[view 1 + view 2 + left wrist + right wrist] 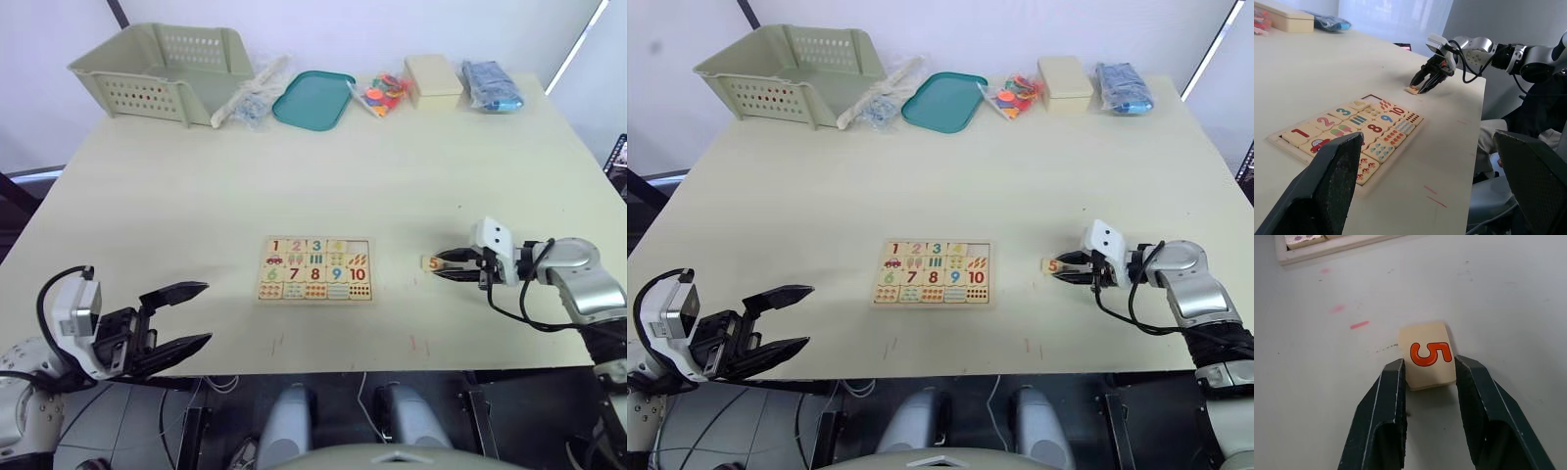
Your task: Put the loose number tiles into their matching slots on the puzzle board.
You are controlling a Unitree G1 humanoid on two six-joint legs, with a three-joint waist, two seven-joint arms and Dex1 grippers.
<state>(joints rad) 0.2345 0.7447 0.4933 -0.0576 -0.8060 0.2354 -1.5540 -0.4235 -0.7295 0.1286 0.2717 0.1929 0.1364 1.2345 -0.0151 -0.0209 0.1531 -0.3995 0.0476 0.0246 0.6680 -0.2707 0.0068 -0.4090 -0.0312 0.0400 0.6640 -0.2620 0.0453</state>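
Tile number 5 (1428, 362), a small light-wood square with an orange digit, lies flat on the pale worktop (392, 166) between the two black fingers of the right tool (1427, 377). The jaws stand slightly apart, one on each side of the tile's near end; they grip it. The tile sits to the right of the puzzle board (315, 267), apart from it, with a few faint red marks on the surface between them.

On the board, tiles 1, 2 and 3 fill the first three slots of the top row, and a fourth tile sits next to them; the last slot at the right end of that row (359, 246) looks open. Numbers 6 to 10 and counting pictures fill the rows below.

At the worktop's near left edge, the left tool (176, 318) hangs with its fingers spread wide, holding nothing, well apart from the board.

Along the far edge stand a pale green basket (162, 69), a clear bag (250, 98), a teal tray (313, 100), a bag of colourful plastic pieces (384, 92), a cream box (434, 78) and a blue packet (492, 86).
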